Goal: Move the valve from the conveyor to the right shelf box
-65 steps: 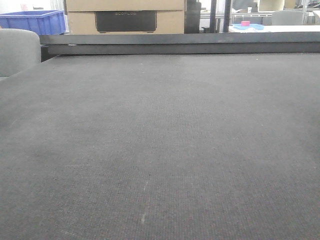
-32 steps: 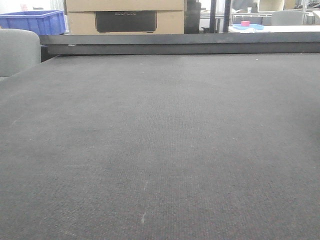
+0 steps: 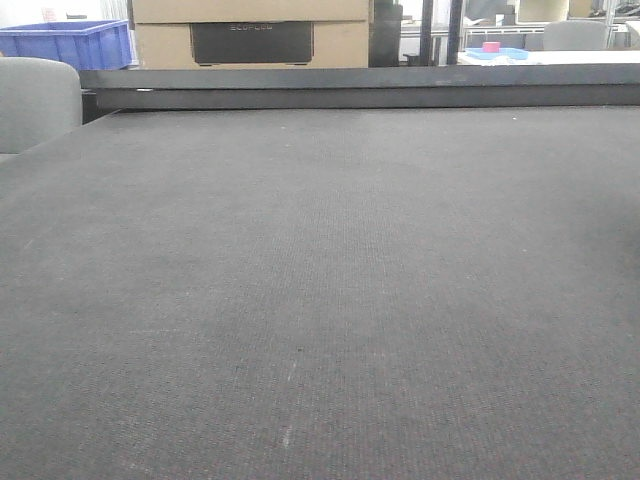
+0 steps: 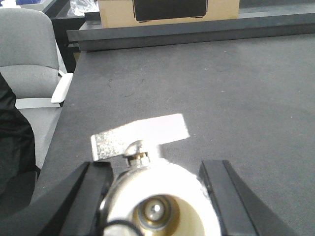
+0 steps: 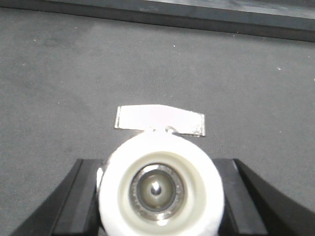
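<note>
The dark grey woven conveyor point(image 3: 320, 280) fills the front view, with its black rail point(image 3: 360, 88) along the far edge; neither gripper nor any valve shows there. In the left wrist view my left gripper point(image 4: 157, 196) is shut on a white valve point(image 4: 162, 187) with a silver lever handle point(image 4: 142, 132), held over the belt near its left edge. In the right wrist view my right gripper point(image 5: 160, 196) is shut on a second white valve point(image 5: 160, 162) with a silver handle point(image 5: 160, 119), open bore facing the camera. The right shelf box is out of view.
A grey chair point(image 4: 29, 59) stands off the belt's left edge and also shows in the front view point(image 3: 35, 100). Behind the rail are a cardboard box point(image 3: 250, 35), a blue bin point(image 3: 70, 42) and a table with a pink item point(image 3: 490, 47).
</note>
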`<state>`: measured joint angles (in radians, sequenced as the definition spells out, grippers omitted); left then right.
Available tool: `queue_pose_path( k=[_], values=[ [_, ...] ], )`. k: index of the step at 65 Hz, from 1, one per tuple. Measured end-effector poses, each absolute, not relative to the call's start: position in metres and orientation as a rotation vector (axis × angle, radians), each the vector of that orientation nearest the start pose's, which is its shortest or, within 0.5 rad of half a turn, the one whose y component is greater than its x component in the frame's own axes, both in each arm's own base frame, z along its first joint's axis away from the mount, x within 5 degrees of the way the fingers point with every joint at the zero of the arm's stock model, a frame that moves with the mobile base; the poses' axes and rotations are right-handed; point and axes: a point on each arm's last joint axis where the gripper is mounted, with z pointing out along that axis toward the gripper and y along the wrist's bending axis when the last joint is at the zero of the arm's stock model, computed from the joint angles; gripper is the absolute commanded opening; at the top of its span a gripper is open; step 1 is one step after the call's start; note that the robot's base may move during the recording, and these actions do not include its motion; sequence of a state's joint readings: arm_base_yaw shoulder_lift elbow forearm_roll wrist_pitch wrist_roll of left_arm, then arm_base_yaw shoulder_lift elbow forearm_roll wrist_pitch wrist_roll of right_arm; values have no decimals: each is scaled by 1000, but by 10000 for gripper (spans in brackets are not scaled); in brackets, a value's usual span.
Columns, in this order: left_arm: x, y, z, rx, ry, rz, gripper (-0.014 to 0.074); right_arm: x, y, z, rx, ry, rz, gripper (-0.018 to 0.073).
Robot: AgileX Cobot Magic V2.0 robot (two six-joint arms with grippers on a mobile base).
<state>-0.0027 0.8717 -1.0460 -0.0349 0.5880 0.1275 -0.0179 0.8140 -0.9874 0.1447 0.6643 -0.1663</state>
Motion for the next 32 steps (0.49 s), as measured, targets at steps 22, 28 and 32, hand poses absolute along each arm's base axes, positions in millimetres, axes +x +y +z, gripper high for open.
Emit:
queue_pose_path(
  k=[22,28,32],
  values=[
    [171,-2,421,109,1894,47,-111,154,5,405,-91,1966,44,-153],
    [171,-2,421,109,1893,47,-111,155,5,406,-90,1959,43,-153],
    [171,-2,421,109,1893,47,-111,155,5,406,-89,1954,42,-153]
  ],
)
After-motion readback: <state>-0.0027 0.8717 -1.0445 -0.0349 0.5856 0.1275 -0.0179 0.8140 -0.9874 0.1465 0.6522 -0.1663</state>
